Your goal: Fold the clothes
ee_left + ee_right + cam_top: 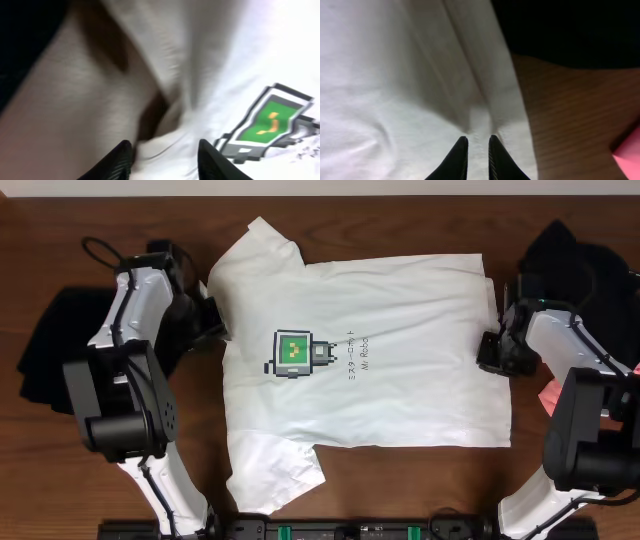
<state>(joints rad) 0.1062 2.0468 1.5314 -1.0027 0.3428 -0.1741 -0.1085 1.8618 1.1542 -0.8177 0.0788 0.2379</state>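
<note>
A white T-shirt (400, 390) lies spread flat on the wooden table, with a green-and-grey pixel robot print (293, 352) and small text beside it. My left gripper (215, 320) is at the shirt's left edge, by the upper sleeve. In the left wrist view its jaws (162, 155) are open, with a rumpled fold of the white shirt (230, 60) between them and the print (267, 122) just beyond. My right gripper (487, 352) is at the shirt's right hem. In the right wrist view its jaws (477, 142) are pinched on the white shirt (395, 90).
A black garment (50, 340) lies at the left table edge behind my left arm. Another black garment (580, 260) lies at the back right and also shows in the right wrist view (570, 30). A pink garment (550, 395) sits at the right, beside my right arm.
</note>
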